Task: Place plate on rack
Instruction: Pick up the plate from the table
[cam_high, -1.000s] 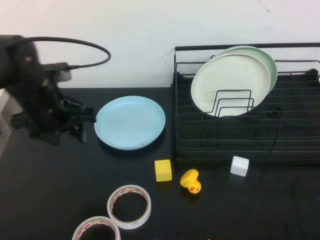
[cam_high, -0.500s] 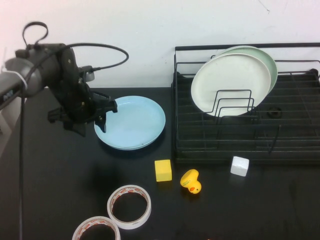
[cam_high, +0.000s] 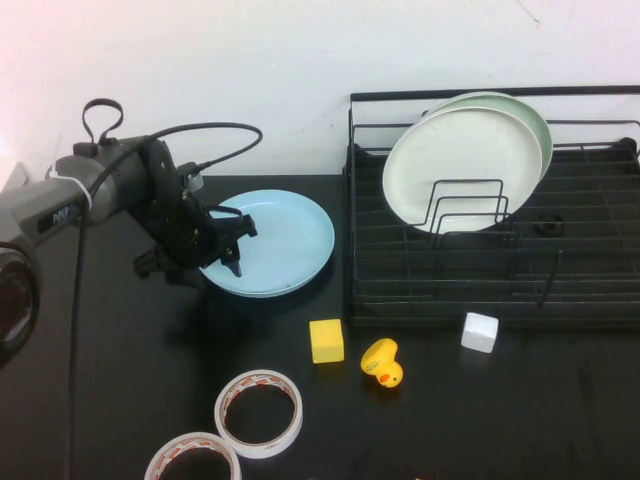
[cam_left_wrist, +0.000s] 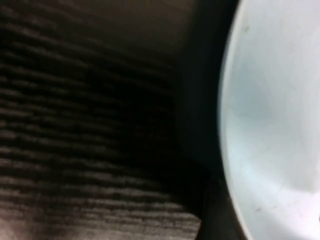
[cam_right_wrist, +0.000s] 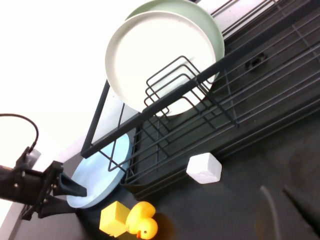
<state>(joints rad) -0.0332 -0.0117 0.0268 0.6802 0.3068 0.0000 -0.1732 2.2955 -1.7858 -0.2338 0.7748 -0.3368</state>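
The light sky-blue plate (cam_high: 275, 240) lies flat on the black table, left of the black wire rack (cam_high: 480, 290). My left gripper (cam_high: 232, 243) is at the plate's left rim, open, with one finger over the plate and one at its near edge. In the left wrist view the plate (cam_left_wrist: 275, 125) fills one side, with a dark finger (cam_left_wrist: 212, 212) beside its rim. My right gripper (cam_right_wrist: 285, 202) is out of the high view; it hovers closed and empty over the table in front of the rack (cam_right_wrist: 260, 90). The plate also shows in the right wrist view (cam_right_wrist: 97, 187).
A cream-white plate (cam_high: 460, 165) and a pale green plate (cam_high: 535, 115) stand upright in the rack. A yellow cube (cam_high: 326, 341), a rubber duck (cam_high: 381, 363) and a white cube (cam_high: 479, 332) lie in front of it. Two tape rolls (cam_high: 259, 413) lie near the front edge.
My left arm has swung right and down from the table's left side, bringing its gripper to the blue plate's left rim. The plate has shifted slightly to the right.
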